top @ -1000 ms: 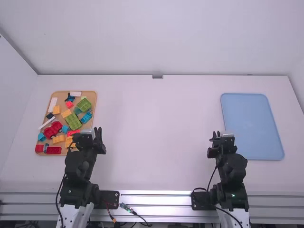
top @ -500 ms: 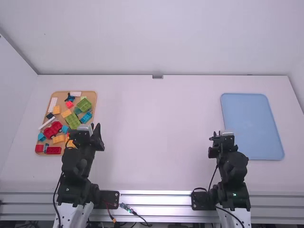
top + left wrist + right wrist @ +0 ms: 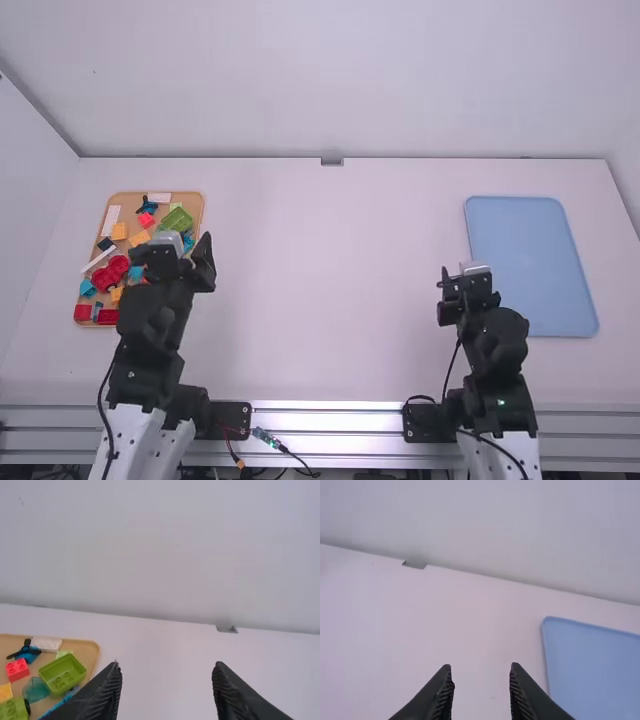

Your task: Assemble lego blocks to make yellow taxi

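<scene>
The left claw (image 3: 168,665) has its two fingers wide apart, and between them I see nothing held. From where I stand, it seems to be over the right, nearer side of the wooden tray (image 3: 87,655), so most of the blocks lie to its left. The yellow block (image 3: 140,239) is just to the left of this claw and a little farther from the arm's base; a second yellow block (image 3: 119,231) is more to the left. The red wheeled piece (image 3: 108,272) lies also to the left, but nearer to the base, with its long axis going aslant, from near left to far right.

For a pick-up, I think, this claw should go leftward and then turn so that the fingers come across the short side of the chosen piece. The left arm is clearly the nearer one. The right claw (image 3: 481,665), also parted and without load, is well apart, across the counter (image 3: 330,260), beside the blue tray (image 3: 530,265).
</scene>
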You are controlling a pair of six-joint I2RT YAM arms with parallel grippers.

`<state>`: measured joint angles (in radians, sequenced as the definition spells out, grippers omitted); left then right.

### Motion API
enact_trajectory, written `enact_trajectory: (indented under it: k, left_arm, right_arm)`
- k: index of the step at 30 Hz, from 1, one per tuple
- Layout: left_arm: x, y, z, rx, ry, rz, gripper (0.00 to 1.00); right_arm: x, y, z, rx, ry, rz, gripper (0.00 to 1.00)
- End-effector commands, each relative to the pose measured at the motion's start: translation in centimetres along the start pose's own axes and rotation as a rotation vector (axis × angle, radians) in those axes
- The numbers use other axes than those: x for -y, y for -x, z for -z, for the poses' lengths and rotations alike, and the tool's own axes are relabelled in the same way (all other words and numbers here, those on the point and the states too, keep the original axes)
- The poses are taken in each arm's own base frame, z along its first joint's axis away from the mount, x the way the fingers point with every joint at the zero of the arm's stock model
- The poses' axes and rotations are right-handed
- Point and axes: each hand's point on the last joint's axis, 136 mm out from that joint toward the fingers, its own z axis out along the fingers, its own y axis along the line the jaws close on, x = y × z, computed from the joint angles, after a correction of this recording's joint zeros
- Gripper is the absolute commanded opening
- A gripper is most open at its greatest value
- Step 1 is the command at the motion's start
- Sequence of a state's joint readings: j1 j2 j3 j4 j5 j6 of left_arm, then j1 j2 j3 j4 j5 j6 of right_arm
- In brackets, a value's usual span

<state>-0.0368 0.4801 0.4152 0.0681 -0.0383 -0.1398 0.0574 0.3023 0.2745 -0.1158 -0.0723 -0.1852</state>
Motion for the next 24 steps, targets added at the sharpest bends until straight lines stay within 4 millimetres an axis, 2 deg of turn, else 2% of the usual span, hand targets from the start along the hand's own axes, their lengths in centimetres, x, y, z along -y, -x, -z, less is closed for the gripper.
enact_trajectory:
  k: [1,4,11,16,24]
  left_arm:
    - [0.1,-0.5,-0.8,-0.031,0.001,0.009,0.53]
    - [0.0,-1.8,-1.8,-0.079,0.010,0.057,0.59]
    - [-0.3,-4.3,-3.6,-0.166,0.036,0.145,0.72]
    - [-0.5,-5.3,-4.4,-0.196,0.049,0.202,0.77]
    - [-0.9,-8.8,-5.2,-0.316,0.095,0.287,0.87]
  right_arm:
    - [0.2,2.8,0.3,0.054,0.005,0.006,0.33]
    - [0.5,4.8,0.3,0.092,0.002,0.009,0.37]
    - [1.0,7.8,-0.2,0.107,0.001,-0.020,0.47]
    - [1.4,9.3,-0.6,0.107,0.001,-0.020,0.53]
    - [2.0,12.5,-1.8,0.105,0.001,-0.020,0.66]
